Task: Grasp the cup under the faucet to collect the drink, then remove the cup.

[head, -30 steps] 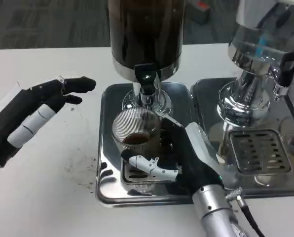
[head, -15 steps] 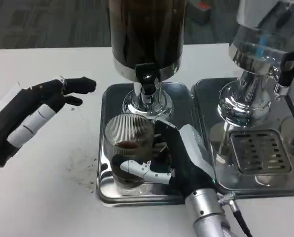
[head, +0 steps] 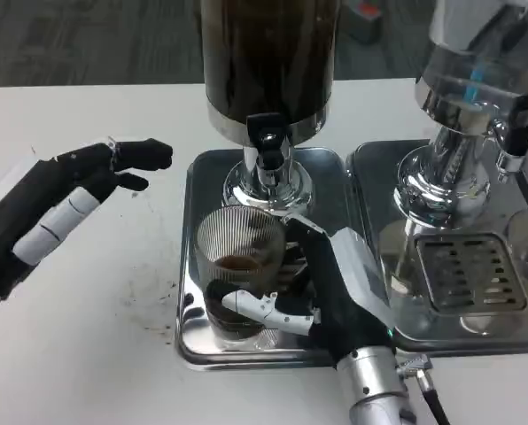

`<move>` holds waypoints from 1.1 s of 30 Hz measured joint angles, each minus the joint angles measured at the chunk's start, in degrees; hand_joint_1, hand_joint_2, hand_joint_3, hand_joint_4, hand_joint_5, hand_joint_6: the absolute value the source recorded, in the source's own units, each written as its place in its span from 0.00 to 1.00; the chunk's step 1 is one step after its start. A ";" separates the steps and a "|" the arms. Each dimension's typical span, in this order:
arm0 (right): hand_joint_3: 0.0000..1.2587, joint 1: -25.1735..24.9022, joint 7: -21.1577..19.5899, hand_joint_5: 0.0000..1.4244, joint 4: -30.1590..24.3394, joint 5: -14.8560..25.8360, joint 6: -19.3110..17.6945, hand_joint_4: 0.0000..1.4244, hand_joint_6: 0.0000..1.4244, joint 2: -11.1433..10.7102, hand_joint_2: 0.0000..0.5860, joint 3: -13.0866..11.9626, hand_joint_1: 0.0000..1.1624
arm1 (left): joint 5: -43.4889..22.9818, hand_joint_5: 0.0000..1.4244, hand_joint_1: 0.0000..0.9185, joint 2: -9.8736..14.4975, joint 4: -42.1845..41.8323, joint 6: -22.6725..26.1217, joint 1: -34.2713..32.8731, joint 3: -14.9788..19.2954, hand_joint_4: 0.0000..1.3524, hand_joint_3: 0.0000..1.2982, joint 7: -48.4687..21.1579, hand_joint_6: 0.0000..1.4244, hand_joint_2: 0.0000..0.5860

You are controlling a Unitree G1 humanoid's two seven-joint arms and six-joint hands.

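Between the earliest frame and now, our right hand [head: 322, 288] has drawn the cup [head: 237, 266] toward the lower edge of the frame, off the spot straight below the faucet [head: 268, 150] and nearer the front lip of the tray [head: 193, 190]; the left hand [head: 73, 199] has kept its place at the left. We hold the cup from its right side, fingers wrapped around the ribbed glass wall and the thumb crossing its lower front. It stands upright, long axis vertical, over the drip grate in the lower centre of the picture, with a little dark drink in the bottom. So the cup lies directly left of the right palm and already in its grip, while the left hand rests well apart over the bare white table [head: 96, 328], fingers stretched out and holding nothing; the right is plainly the nearer hand. We judge that the remaining move is to carry the cup clear of the tray while keeping it level. Counting: one cup, one dark dispenser [head: 268, 62] with one faucet, one second dispenser [head: 477, 80] at the upper right, and two trays, the other [head: 375, 177] on the right.
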 measured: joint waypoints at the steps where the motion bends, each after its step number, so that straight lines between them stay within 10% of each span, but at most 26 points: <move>1: 0.36 0.06 -0.07 0.47 0.00 -0.01 -0.06 0.36 0.66 0.00 0.37 -0.02 0.58 | 0.00 0.17 0.00 0.00 0.01 0.00 0.00 0.00 0.23 0.29 0.00 0.24 0.22; 33: 0.40 6.37 -1.72 0.50 -7.11 -1.15 -0.10 0.40 0.69 -2.26 0.38 -4.50 0.57 | 0.08 0.18 0.00 -0.08 2.21 0.00 -0.13 -0.22 0.23 0.28 -0.69 0.25 0.23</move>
